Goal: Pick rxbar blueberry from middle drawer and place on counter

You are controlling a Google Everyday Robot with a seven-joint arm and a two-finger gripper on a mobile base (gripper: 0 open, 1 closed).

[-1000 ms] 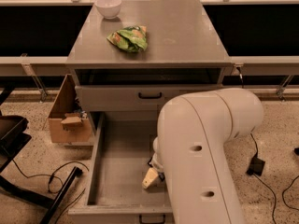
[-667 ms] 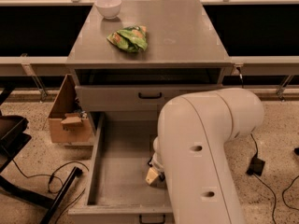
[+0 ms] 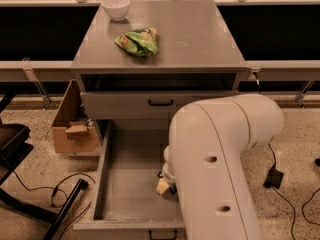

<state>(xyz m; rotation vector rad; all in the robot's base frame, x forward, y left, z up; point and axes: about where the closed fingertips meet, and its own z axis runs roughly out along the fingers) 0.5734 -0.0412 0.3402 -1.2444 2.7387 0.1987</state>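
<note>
white arm [image 3: 220,174] is reaching into the open middle drawer [image 3: 127,184], covering most of the gripper [image 3: 165,186] near the floor's middle; grip state cannot tell, nor where rxbar blueberry is lying; green chip bag [image 3: 138,41] is sitting at counter [image 3: 200,39] 8 o'clock

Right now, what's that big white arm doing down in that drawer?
The robot's white arm reaches down into the open middle drawer of a grey cabinet. Its claw sits low over the drawer floor, near the middle, mostly hidden behind the arm. The snack bar it is after cannot be seen from here. Up on the counter lie a green chip bag and a white bowl.
</note>
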